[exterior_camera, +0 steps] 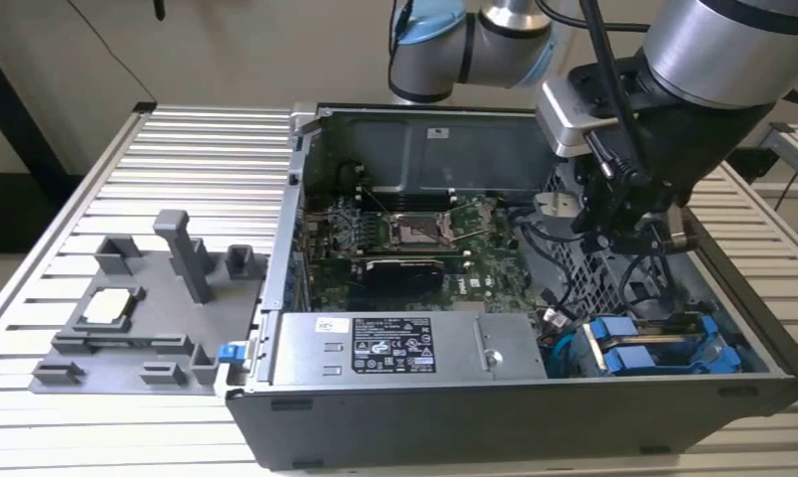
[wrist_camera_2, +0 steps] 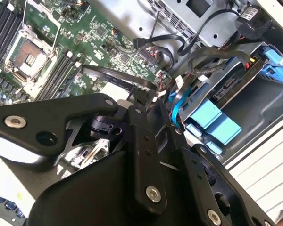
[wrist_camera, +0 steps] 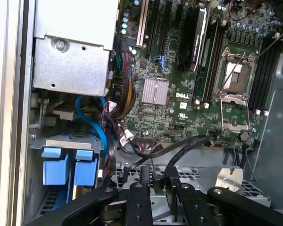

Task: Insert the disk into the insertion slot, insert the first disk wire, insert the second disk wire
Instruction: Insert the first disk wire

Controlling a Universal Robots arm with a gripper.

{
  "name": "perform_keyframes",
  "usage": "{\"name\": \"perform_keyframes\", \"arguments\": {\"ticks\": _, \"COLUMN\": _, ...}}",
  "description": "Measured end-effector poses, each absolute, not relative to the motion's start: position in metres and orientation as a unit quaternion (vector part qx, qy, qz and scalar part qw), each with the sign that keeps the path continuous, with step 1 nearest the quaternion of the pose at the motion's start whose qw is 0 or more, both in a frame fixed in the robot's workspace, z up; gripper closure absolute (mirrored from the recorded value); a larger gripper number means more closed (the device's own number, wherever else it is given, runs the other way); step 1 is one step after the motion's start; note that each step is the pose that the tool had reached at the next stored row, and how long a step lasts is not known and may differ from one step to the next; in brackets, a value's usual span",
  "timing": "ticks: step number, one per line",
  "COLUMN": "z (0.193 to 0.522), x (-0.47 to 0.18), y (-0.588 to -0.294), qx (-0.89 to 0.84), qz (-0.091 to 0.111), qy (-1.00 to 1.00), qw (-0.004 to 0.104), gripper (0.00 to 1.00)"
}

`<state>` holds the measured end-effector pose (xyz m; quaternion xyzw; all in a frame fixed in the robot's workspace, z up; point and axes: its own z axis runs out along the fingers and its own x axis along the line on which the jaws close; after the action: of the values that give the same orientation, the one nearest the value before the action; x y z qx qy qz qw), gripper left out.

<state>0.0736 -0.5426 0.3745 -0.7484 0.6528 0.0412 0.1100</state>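
Overall, the exterior view puts the disk (exterior_camera: 633,358) seated just below the gripper (exterior_camera: 627,237). Second wrist view: gripper (wrist_camera_2: 146,101) opening cannot be told. First wrist view: disk (wrist_camera: 54,170), beside the gripper, looks stiff, dense, shock-sensitive; grasp its blue carrier (wrist_camera: 53,153).

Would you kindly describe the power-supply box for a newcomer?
Find the open computer case. Along its near wall in the exterior view lies the grey power-supply box; unlike the blue carriers beside it, it bears a black-and-white label.
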Motion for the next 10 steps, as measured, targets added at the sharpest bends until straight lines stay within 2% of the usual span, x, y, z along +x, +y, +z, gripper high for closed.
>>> {"name": "perform_keyframes", "arguments": {"ticks": 4, "z": 0.3745, "x": 0.0731, "y": -0.5425, "qx": -0.748, "qz": 0.041, "qy": 0.653, "qw": 0.110, "gripper": 0.74}}
{"name": "perform_keyframes", "arguments": {"ticks": 5, "z": 0.3745, "x": 0.0730, "y": -0.5425, "qx": -0.748, "qz": 0.041, "qy": 0.653, "qw": 0.110, "gripper": 0.81}}
{"name": "perform_keyframes", "arguments": {"ticks": 10, "z": 0.3745, "x": 0.0727, "y": -0.5426, "qx": -0.748, "qz": 0.041, "qy": 0.653, "qw": 0.110, "gripper": 0.81}}
